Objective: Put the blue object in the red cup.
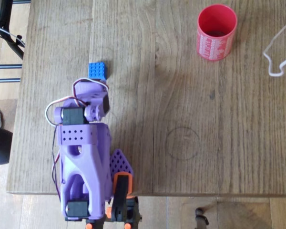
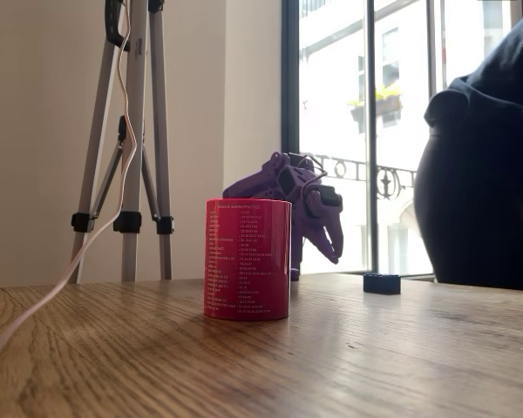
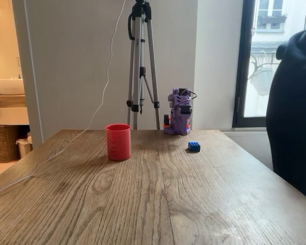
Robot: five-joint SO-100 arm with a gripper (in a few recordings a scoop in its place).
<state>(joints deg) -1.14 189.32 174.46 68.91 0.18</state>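
Note:
The blue object [image 1: 97, 70] is a small studded brick lying flat on the wooden table [image 1: 181, 95], left of centre in the overhead view. It also shows in both fixed views [image 2: 382, 283] [image 3: 194, 146]. The red cup [image 1: 217, 45] stands upright at the far right, a long way from the brick [image 2: 247, 259] [image 3: 118, 142]. My purple arm reaches forward from its base. Its gripper [image 2: 334, 252] hangs pointing down, shut and holding nothing, just short of the brick [image 1: 99, 86].
A white cable [image 1: 276, 57] trails over the table's right edge, beyond the cup. A tripod [image 3: 142, 66] stands behind the table. A person in dark clothing [image 3: 296, 102] stands by the side nearest the brick. A faint ring mark [image 1: 182, 143] lies mid-table.

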